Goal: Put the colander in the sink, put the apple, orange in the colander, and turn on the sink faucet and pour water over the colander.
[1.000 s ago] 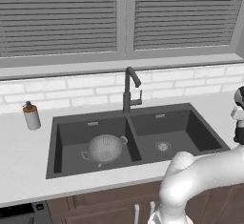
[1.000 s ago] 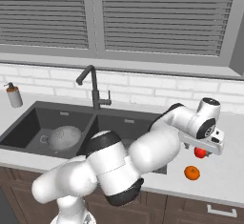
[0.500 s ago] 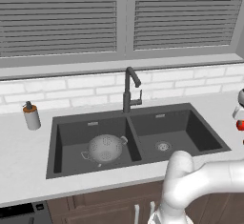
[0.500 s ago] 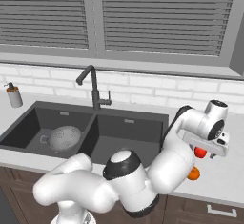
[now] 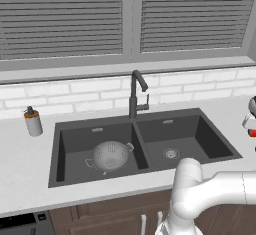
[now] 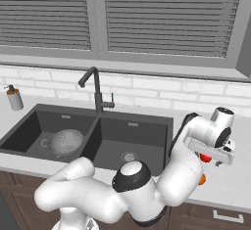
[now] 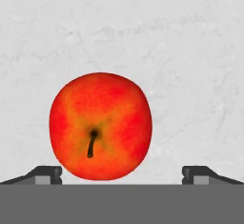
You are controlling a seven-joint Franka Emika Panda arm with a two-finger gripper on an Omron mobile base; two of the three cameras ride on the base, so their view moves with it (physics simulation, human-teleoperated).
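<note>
The silvery colander sits in the left basin of the dark sink. On the counter to the right of the sink lies the red apple, stem up. My gripper hangs near it, open, the apple ahead of the fingertips and off toward the left one, not touching. The orange peeks out from behind my arm, just in front of the apple. The faucet stands behind the divider; no water runs from it.
A soap dispenser stands on the counter left of the sink. A white tiled wall and a window with blinds close off the back. My own arm bends across the counter's front edge near the fruit.
The arm has swung further right and the hand has come down near the apple. The orange is now mostly hidden behind the arm. Colander and fruit have not moved.
</note>
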